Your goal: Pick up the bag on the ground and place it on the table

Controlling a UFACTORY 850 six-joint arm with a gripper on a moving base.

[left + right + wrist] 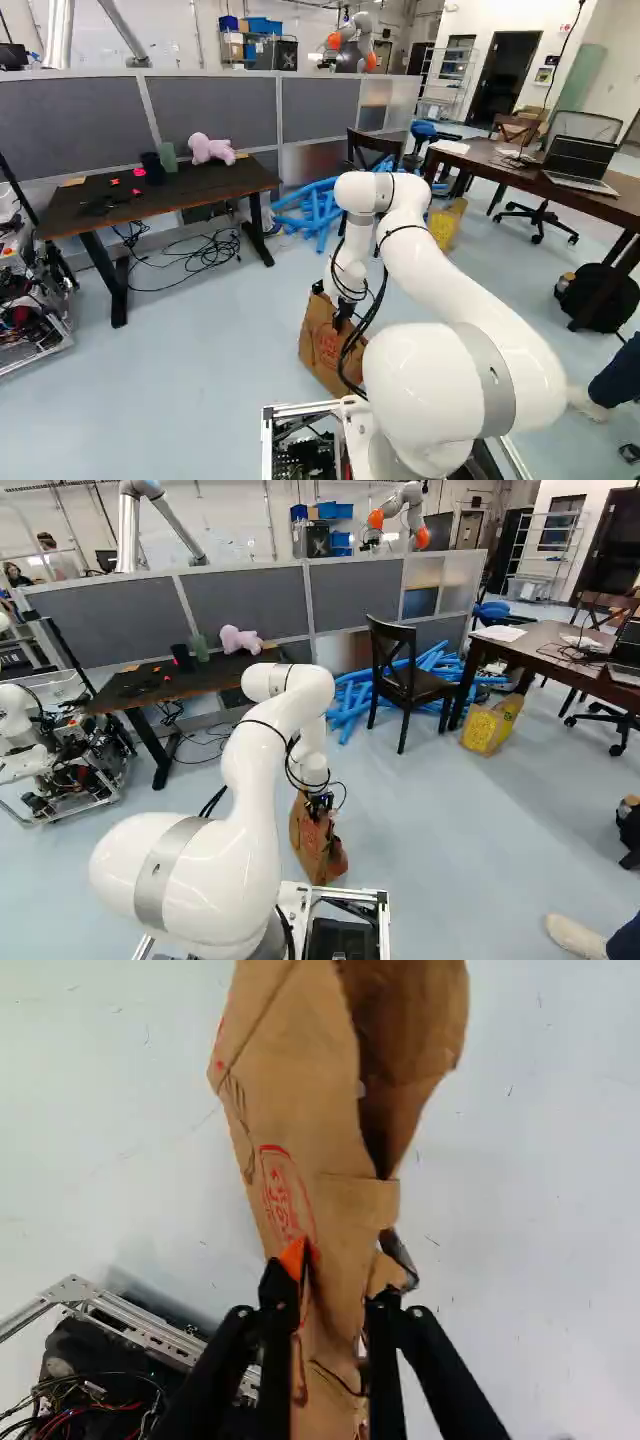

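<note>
Your tool (pixel 333 1288) appears clamped on the brown paper bag (pixel 300 1100), near the floor (pixel 190 370); lifting and tabletop (pixel 190 193) placement remain.

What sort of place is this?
Probably a robotics lab or workshop: another robot stands beyond the grey partition, and a metal frame full of wiring sits near the dark table.

Two tables (pixel 218 190), perhaps three chairs (pixel 422 687), one laptop (pixel 580 160).
</note>
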